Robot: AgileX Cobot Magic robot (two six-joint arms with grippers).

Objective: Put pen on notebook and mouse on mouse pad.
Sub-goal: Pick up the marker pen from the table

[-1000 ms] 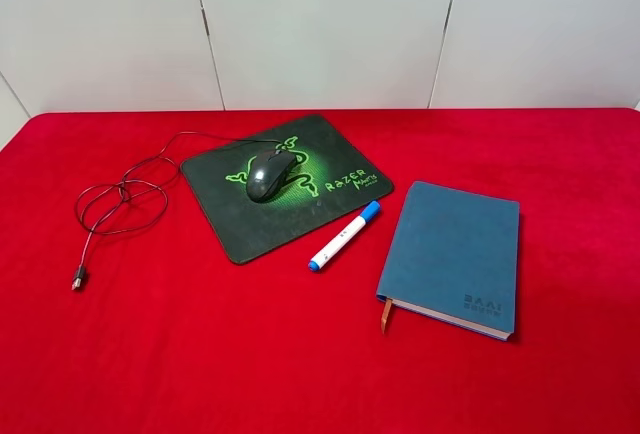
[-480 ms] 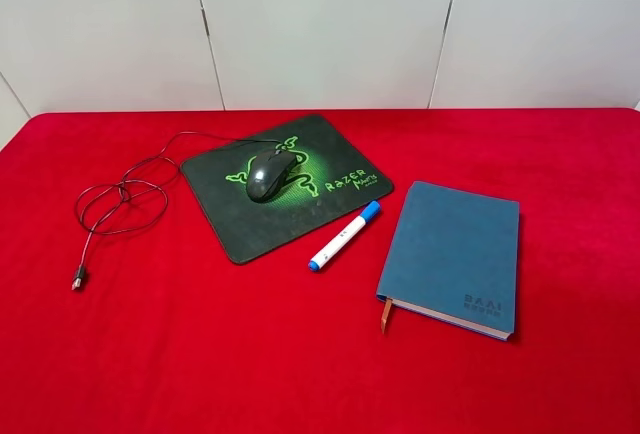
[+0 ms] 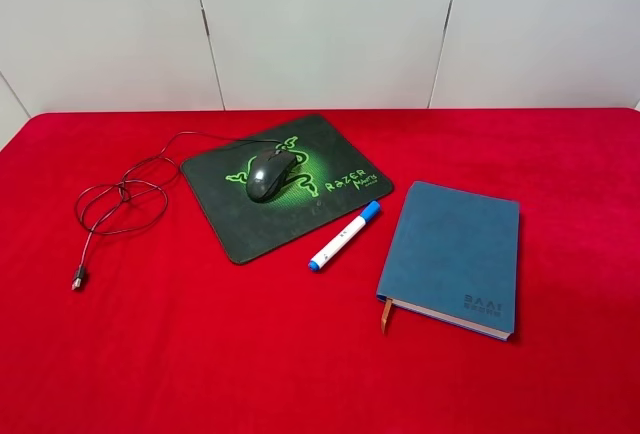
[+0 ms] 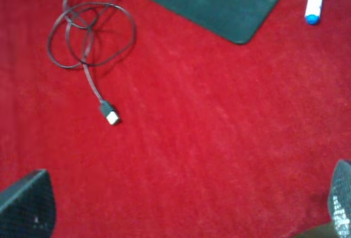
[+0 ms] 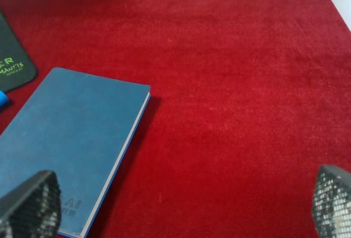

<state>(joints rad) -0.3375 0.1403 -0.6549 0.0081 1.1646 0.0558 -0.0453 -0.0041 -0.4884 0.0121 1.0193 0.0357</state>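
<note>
Both grippers hang spread wide and empty over the red desk (image 3: 200, 354). The left gripper (image 4: 184, 210) hovers above bare cloth near the USB plug (image 4: 112, 118), and the right gripper (image 5: 181, 205) hovers above cloth beside the notebook (image 5: 71, 139). Neither touches anything.

1 of the task's 2 halves looks done. The mouse (image 3: 270, 174) sits on the pad (image 3: 250, 229), over the green logo. Its cable (image 3: 120, 204) runs off the pad's far left edge and loops loosely on the cloth to the left.

The other half is left. The pen (image 3: 343, 236) lies flat on the desk, not on the notebook. It rests aslant between the 2, blue cap just beside the pad's near-right edge and small blue end toward the camera. A strip of cloth separates it from the notebook's left edge.

The notebook's cover is bare and lies flat, so it offers a broad landing place. Its ribbon (image 3: 386, 314) pokes out at the near-left corner.

Room for moving appears generous. Open cloth lies in front of the pen and across the desk's right side, and the cable loops lie well apart from the pen. The tight spot is the pad's edge beside the cap, where a careless reach could nudge the pad. The pen could also roll on the cover once let go.
</note>
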